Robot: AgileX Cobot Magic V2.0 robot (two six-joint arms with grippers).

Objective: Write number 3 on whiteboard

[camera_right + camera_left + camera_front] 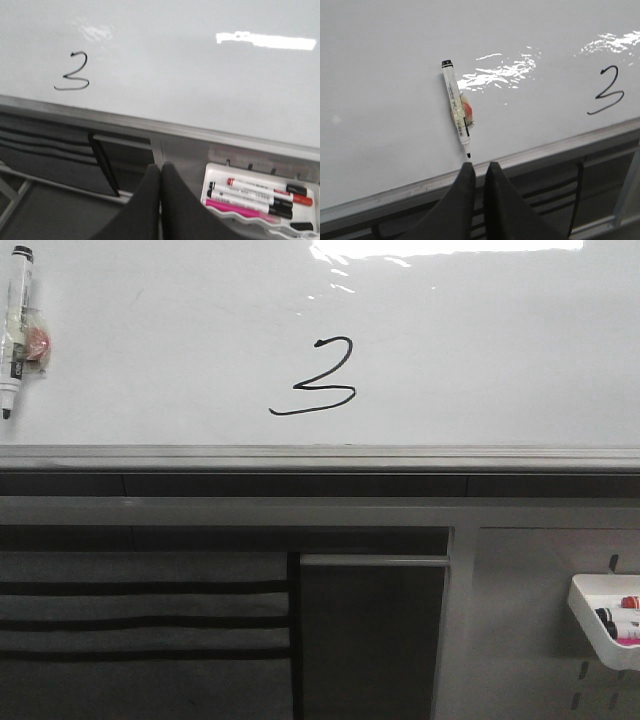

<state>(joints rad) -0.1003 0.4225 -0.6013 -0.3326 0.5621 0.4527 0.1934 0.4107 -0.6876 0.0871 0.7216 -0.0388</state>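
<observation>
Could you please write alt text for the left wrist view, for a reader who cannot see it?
A black-capped marker is stuck tip-down to the glossy whiteboard, just above the left tool, whose dark fingers sit nearly closed and empty. A handwritten number 3 appears farther along the board.

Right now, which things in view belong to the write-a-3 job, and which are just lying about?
Part of the job:
- number 3, already drawn
- whiteboard
- black marker stuck to the board at its left

Just lying about:
- white marker tray on the grey panel
- red-capped, black-capped and pink markers in it

Both grippers are shut and empty.
</observation>
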